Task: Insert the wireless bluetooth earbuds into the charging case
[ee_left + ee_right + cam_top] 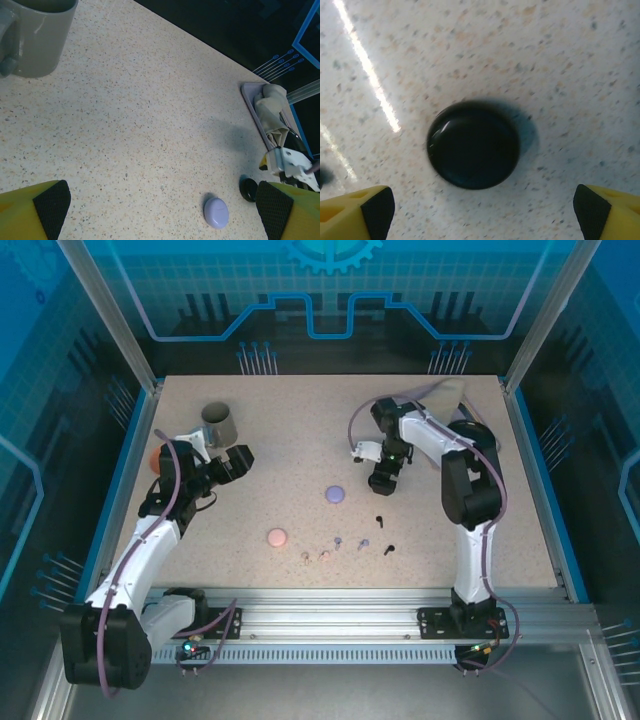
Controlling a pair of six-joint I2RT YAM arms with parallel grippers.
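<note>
Six tiny stemmed earbuds lie loose on the speckled beige table in the top view. There are pairs of black, lavender and pinkish-beige, scattered near the front edge and apart from every case. The round lavender plastic case and the round pinkish case look shut, so no bud appears to be seated and the whole task is judged to remain. The right arm reaches in from the right and folds down at mid-table, its right gripper pointing at the surface. The left arm stretches along the left side, with the left gripper just beside a grey ceramic mug.

From the left wrist, the left gripper is spread wide and empty above bare table. The mug is at the upper left and the lavender case at the lower right.

From the right wrist, the right gripper hangs just over a glossy black round case. The case looks closed. The gripper's pads stand wide apart and hold nothing.
</note>
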